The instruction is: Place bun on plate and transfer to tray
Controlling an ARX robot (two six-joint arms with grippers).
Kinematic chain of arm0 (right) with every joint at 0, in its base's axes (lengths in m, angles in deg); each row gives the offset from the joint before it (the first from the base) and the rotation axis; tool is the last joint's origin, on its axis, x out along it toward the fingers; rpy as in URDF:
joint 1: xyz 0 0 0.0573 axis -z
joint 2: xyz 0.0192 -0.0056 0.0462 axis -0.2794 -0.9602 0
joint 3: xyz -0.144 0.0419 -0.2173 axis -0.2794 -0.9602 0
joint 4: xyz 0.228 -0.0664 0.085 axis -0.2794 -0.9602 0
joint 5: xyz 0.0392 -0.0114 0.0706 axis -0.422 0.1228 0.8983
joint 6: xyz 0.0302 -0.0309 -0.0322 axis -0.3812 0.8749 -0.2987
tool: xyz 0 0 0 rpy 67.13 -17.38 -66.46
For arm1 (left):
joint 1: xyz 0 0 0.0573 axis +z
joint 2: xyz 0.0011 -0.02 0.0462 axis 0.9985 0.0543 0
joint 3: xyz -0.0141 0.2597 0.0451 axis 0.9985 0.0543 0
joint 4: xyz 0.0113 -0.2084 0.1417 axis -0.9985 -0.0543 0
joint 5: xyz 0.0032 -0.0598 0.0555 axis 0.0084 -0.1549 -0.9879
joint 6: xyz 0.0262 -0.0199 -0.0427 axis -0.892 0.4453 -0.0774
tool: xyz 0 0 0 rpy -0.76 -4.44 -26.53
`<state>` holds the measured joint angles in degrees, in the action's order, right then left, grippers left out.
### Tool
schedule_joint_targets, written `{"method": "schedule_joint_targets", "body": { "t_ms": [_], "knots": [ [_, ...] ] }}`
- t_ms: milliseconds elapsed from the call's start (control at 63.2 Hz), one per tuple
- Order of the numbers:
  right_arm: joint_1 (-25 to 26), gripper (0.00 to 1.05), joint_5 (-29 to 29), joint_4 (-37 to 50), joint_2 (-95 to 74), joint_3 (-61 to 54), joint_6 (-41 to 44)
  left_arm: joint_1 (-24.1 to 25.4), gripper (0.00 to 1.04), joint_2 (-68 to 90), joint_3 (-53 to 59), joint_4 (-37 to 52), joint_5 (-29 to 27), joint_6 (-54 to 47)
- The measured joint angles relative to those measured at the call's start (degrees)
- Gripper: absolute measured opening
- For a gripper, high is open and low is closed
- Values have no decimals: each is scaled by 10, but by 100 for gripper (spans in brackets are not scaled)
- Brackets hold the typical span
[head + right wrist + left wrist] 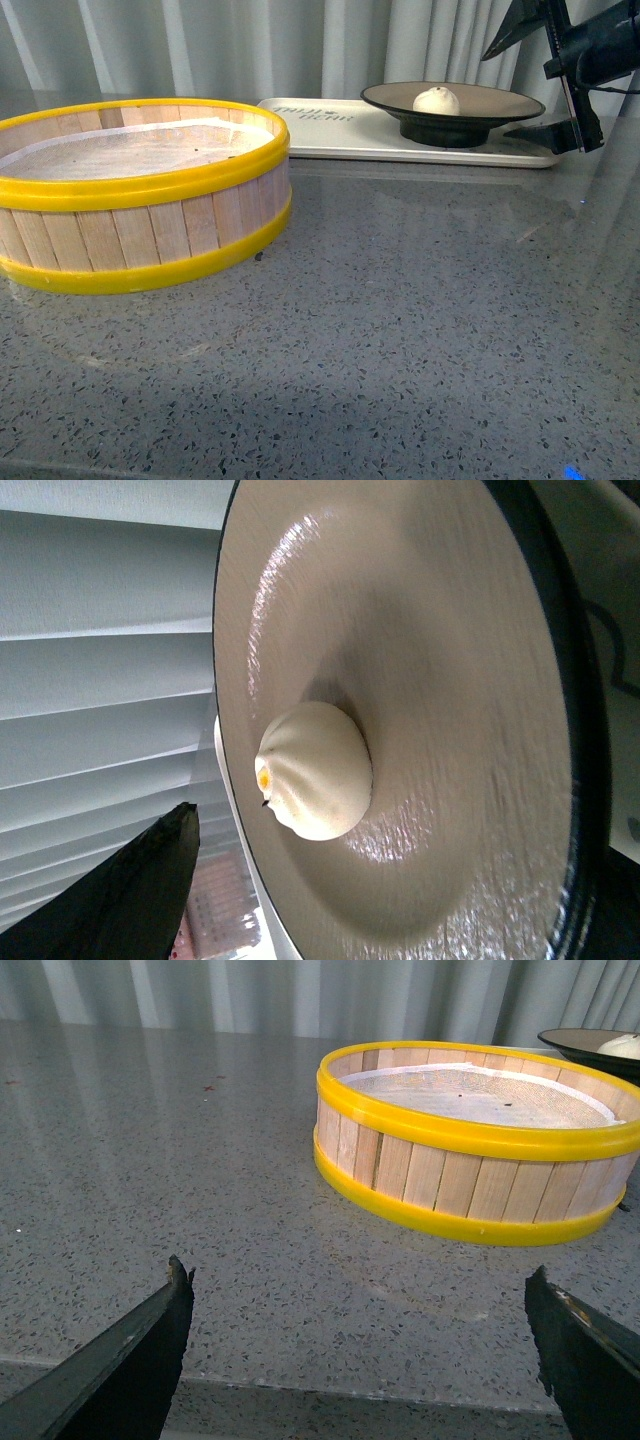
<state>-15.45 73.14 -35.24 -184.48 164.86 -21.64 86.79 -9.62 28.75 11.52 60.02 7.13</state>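
Grey counter [400,330]: one bun [436,100], one plate [500,104]

bun [436,100]: centred on plate
plate [500,104]: standing on tray
tray [330,135]: far side of bench [400,330]
steamer basket [140,195]: near left
right end effector [560,85]: jaws parted, beside plate

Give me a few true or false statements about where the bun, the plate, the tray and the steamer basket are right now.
1. The small white pleated bun lies on the beige black-rimmed plate. True.
2. The plate stands on the bare grey counter. False: it stands on the flat white rectangular tray.
3. The yellow-rimmed wooden steamer basket holds a bun. False: only its liner shows inside.
4. The right gripper is clamped on the plate. False: its jaws are open beside it.
5. The left gripper is open above the counter. True.
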Motion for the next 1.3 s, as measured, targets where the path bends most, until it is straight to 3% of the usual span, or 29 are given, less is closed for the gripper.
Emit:
{"method": "schedule_joint_targets", "body": {
  "t_ms": [364, 475, 585, 664, 807, 918, 1076, 1123, 1202, 1297],
  "knots": [
    [2, 96, -34, 50, 62, -105, 1, 0, 98, 0, 0, 0, 0, 0],
    [8, 96, -66, 78, 107, -168, 16, 0, 98, 0, 0, 0, 0, 0],
    [22, 96, -136, 117, 174, -257, 57, 0, 98, 0, 0, 0, 0, 0],
    [54, 96, -268, 186, 287, -398, 151, 0, 98, 0, 0, 0, 0, 0],
    [88, 96, -445, 289, 462, -597, 313, 0, 98, 0, 0, 0, 0, 0],
    [81, 96, -525, 341, 607, -734, 459, 0, 98, 0, 0, 0, 0, 0],
    [43, 96, -566, 397, 770, -880, 640, 0, 98, 0, 0, 0, 0, 0],
    [50, 93, -509, 387, 810, -903, 660, 0, 98, 0, 0, 0, 0, 0],
    [69, 78, -319, 320, 898, -947, 674, 0, 98, 0, 0, 0, 0, 0],
    [61, 63, -208, 300, 970, -993, 681, 0, 98, 0, 0, 0, 0, 0]
  ]
}}
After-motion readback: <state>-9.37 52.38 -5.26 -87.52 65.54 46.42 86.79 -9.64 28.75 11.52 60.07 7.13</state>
